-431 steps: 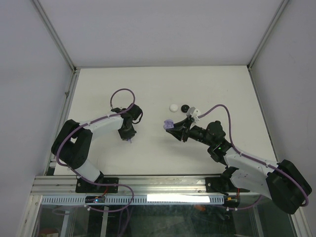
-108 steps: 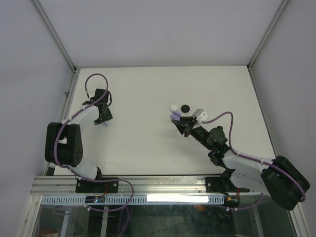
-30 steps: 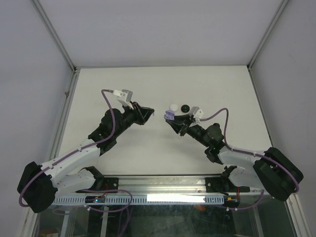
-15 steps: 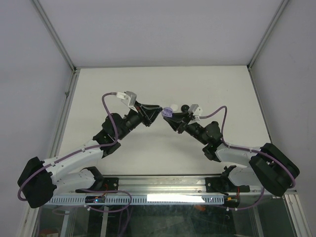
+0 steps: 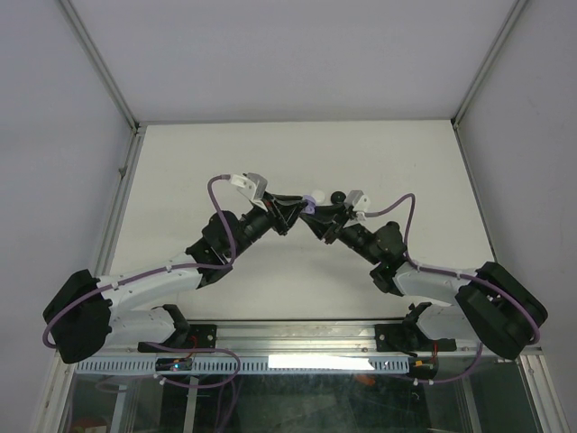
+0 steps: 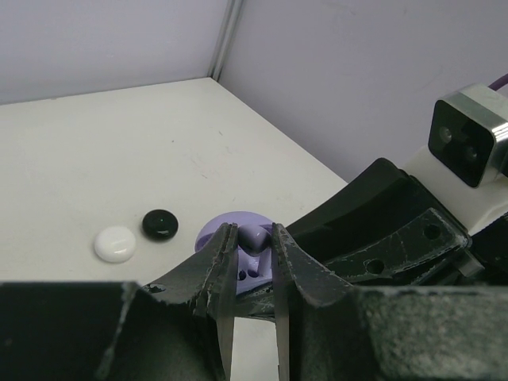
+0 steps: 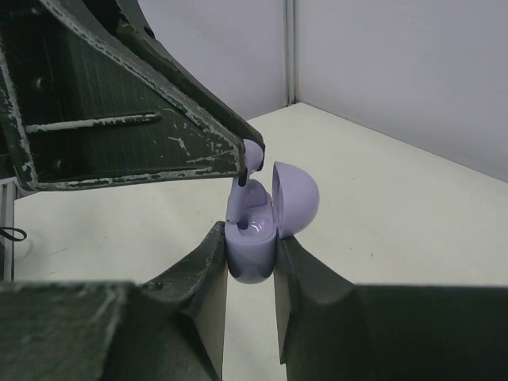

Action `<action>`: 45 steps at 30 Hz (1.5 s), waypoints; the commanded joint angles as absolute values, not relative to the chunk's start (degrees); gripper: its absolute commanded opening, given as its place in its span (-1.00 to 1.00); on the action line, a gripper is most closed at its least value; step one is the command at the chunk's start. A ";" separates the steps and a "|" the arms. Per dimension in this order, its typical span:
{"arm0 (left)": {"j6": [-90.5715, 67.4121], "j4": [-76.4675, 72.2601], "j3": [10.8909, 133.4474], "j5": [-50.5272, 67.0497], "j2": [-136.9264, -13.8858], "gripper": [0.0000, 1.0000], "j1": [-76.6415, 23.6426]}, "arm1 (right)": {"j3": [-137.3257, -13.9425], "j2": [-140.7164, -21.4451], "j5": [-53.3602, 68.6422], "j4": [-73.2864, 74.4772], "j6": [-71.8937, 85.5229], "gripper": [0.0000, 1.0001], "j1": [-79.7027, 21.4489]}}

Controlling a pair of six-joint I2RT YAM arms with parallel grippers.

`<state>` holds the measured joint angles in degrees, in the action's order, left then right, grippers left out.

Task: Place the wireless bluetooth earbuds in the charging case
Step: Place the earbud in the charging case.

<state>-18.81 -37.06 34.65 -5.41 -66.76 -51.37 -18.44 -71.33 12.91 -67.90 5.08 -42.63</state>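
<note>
Both grippers meet over the middle of the table [image 5: 270,153], tip to tip, as the overhead view shows. Your left gripper [image 6: 254,236] is closed on a lavender earbud [image 7: 252,154]: the left wrist view shows the two dark fingers pinching the bud between their tips, with only a narrow gap between them. Your right gripper [image 7: 249,243] is clamped on the lavender case [image 7: 252,259], one finger on each side of its lower body. The lid [image 7: 298,198] of the case stands open, hinged back on the side away from the left gripper, so that the hollow inside faces upward. In the right wrist view the earbud hangs directly over this hollow with its dark-tipped stem pointing down into it. The stem tip sits just above the inner pocket, and you cannot tell from these views whether it touches the case. The rounded head of the bud lies against the tip of the left finger, level with the top of the lid. In the left wrist view the right gripper's fingers reach in from the right beneath the bud, and the right wrist camera [image 6: 468,135] shows above them. On the table beyond the case lie a white case [image 6: 116,243] and a black case [image 6: 159,224]. They sit side by side, just apart from each other and near the lavender case.
</note>
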 commanded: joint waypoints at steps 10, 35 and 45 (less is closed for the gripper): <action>-13.94 -40.55 35.05 -9.07 -67.22 -0.57 -53.59 | -19.36 -68.03 11.61 -71.02 4.83 -1.00 -42.96; -11.70 -39.24 33.18 -14.51 -65.23 -0.53 -57.68 | -19.09 -67.41 9.99 -70.66 4.49 -1.00 -42.98; -11.88 -39.92 32.82 -15.48 -64.89 -0.47 -58.61 | -18.92 -67.44 8.87 -70.66 4.39 -1.00 -42.97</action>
<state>-12.60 -38.02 32.84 -15.31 -66.08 -57.80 -18.31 -69.14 10.72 -66.67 4.99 -42.89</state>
